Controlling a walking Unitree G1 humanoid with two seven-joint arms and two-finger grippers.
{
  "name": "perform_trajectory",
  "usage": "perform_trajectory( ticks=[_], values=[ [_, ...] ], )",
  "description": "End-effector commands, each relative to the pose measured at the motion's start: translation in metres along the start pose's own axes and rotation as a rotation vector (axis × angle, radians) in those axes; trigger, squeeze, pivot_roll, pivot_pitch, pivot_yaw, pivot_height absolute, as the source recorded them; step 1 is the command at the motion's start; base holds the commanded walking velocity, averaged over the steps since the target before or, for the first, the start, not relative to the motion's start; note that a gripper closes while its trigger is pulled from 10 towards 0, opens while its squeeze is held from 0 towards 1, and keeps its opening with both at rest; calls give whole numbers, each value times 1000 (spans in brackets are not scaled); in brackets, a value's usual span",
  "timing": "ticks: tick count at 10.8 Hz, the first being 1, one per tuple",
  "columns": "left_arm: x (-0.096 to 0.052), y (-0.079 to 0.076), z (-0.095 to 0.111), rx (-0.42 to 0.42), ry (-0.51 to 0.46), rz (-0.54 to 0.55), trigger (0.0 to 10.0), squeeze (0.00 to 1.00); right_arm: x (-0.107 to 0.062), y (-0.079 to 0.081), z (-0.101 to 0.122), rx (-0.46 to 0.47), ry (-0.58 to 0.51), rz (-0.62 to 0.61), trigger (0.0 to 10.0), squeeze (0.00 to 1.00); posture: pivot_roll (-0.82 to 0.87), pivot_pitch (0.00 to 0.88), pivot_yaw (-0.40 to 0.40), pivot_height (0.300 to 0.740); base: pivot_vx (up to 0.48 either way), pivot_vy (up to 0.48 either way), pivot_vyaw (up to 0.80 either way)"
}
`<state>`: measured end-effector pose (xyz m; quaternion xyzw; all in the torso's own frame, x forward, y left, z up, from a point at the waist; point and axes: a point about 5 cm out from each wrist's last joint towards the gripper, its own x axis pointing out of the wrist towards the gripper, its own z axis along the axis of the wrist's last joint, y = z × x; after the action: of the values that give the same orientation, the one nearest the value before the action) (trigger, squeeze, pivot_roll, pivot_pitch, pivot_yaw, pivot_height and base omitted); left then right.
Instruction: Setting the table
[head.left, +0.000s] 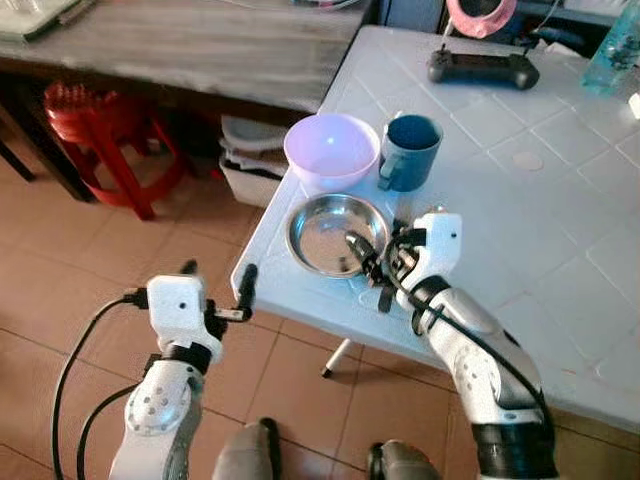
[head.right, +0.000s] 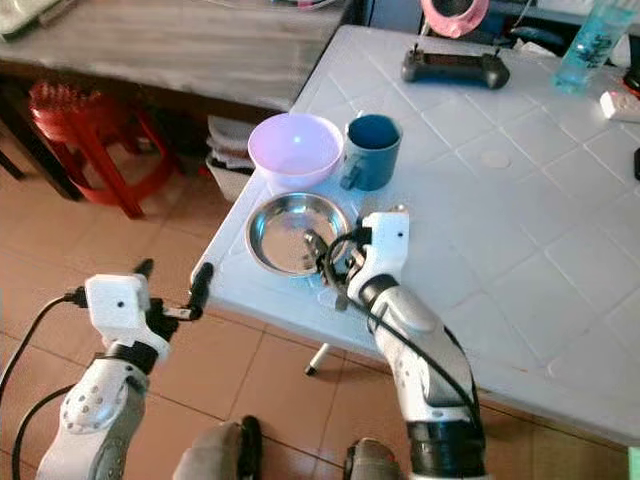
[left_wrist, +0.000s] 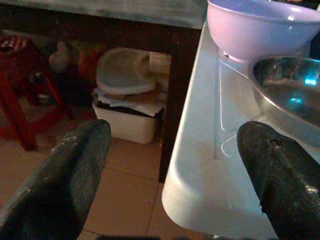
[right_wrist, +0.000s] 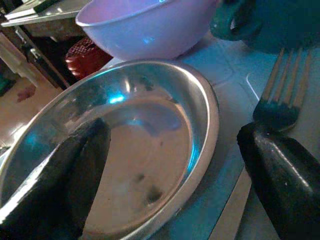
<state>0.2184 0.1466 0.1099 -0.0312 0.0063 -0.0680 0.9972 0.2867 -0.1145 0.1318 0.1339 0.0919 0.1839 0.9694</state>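
Left eye view: steel plate (head.left: 333, 233) sits at the white table's (head.left: 520, 230) near corner, lilac bowl (head.left: 331, 150) and blue mug (head.left: 410, 150) just behind it. Right gripper (head.left: 374, 268) spread over the plate's right rim. Left gripper (head.left: 218, 292) open, off the table edge.

Right wrist view: fork (right_wrist: 278, 102) lies on the table just right of the plate, long axis apparently running away from the robot, tines toward the mug; handle partly hidden.

Counted one lavender bowl (head.left: 331, 148), one steel plate (head.left: 335, 234), one blue mug (head.left: 411, 150) and one fork (right_wrist: 278, 100) on the table. Also one black controller (head.left: 483, 68), one red stool (head.left: 100, 140).
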Motion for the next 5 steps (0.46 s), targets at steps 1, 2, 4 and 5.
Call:
perform_trajectory(
  ticks=[1, 2, 4, 5],
  values=[
    [-1, 1, 2, -2, 3, -5, 10000, 0, 1, -6, -8, 22, 49, -27, 10000, 0, 73, 211, 28, 740, 0, 0, 0],
    [1, 0, 4, -4, 2, -8, 10000, 0, 4, -6, -5, 31, 45, -26, 10000, 0, 71, 217, 31, 740, 0, 0, 0],
    [3, 1, 6, -4, -8, -7, 10000, 0, 5, -2, -2, 32, 37, -20, 10000, 0, 69, 218, 38, 740, 0, 0, 0],
    [3, 1, 7, -8, -15, 6, 10000, 0, 4, -1, -1, 33, 32, -28, 10000, 0, 71, 215, 44, 740, 0, 0, 0]
  ],
)
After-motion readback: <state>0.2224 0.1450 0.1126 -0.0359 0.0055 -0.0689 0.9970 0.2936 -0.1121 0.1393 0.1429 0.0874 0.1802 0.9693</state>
